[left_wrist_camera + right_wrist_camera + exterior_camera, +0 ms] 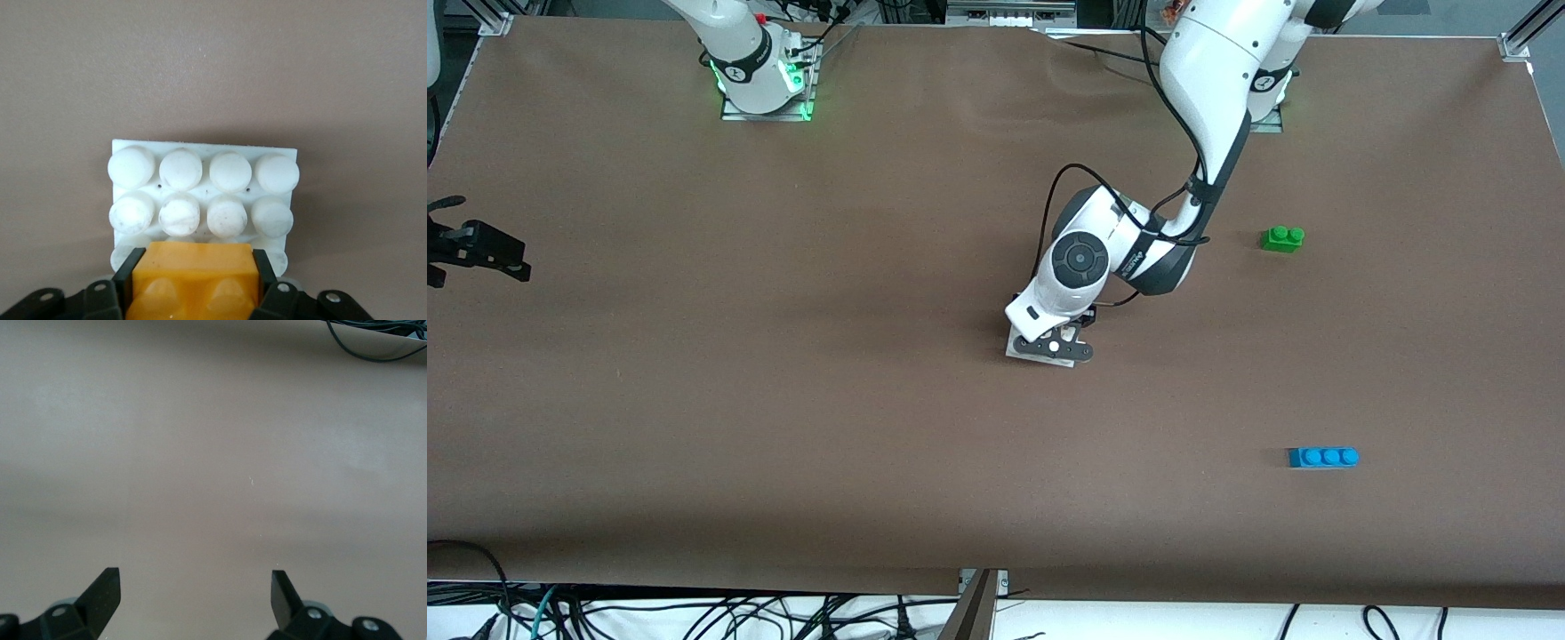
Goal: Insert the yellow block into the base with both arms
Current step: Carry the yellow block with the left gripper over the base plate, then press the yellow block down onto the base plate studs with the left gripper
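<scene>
— On the base [203, 180], mid-table: where's the yellow block [193, 280]?
— Over its studs, clamped in the left tool [195, 283].
— And the right tool [195, 593]?
— Fingers apart over bare table [783, 400], waiting.

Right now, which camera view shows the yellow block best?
The left wrist view: the yellow block fills the lower frame, clamped between the left gripper fingers over the white studded base. The front view hides the block under the left arm's wrist. The right wrist view shows only bare table between the open right gripper.
</scene>
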You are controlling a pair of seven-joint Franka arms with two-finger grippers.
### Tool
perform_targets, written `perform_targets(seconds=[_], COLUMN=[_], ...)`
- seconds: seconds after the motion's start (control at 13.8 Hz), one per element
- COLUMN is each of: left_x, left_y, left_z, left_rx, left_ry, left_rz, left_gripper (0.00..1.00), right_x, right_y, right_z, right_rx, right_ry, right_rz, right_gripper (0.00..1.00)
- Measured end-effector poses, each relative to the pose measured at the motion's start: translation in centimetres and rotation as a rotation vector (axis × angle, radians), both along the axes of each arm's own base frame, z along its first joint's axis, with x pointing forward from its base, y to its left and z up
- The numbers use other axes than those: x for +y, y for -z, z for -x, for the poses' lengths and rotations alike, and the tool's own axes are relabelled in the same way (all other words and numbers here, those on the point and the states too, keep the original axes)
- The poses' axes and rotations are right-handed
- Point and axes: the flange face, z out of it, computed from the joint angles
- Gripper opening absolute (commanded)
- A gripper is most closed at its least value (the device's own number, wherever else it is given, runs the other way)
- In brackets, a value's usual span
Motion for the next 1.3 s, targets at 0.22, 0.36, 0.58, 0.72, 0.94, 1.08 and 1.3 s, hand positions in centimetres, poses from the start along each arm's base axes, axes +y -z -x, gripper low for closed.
perform_targets(seconds=[0.22, 0.36, 0.58, 0.72, 0.94, 1.08, 1.3], left_x=[-0.33, -0.29, -0.19, -0.28, -0.33, -0.49, -0.93], left_y=[0.65, 0.72, 1.04, 1.13, 1.16, 1.24, 1.22], left_z=[0.32, 0.31, 0.42, 0.50, 0.55, 0.69, 1.01], left_rx=[0.002, 0.002, 0.003, 0.003, 0.002, 0.004, 0.004], left_ry=[0.007, 0.007, 0.013, 0.017, 0.014, -0.001, -0.013], left_rz=[-0.004, -0.005, -0.014, -0.016, -0.018, -0.021, -0.023], left_gripper=[0.44, 0.44, 0.44, 0.49, 1.00, 1.00, 1.00], right_x=[0.00, -0.01, -0.03, -0.05, -0.05, -0.05, -0.11], right_y=[0.00, 0.00, 0.00, 0.00, 0.00, 0.00, 0.00], right_z=[0.00, 0.00, 0.00, 0.00, 0.00, 0.00, 0.01], right_rx=[0.000, 0.000, 0.000, 0.000, 0.000, 0.000, 0.000], right_ry=[0.000, 0.000, 0.001, 0.001, 0.001, 0.001, 0.002], right_rz=[0.000, 0.000, 0.000, 0.000, 0.000, 0.000, 0.000], right_gripper=[1.00, 1.00, 1.00, 1.00, 1.00, 1.00, 1.00])
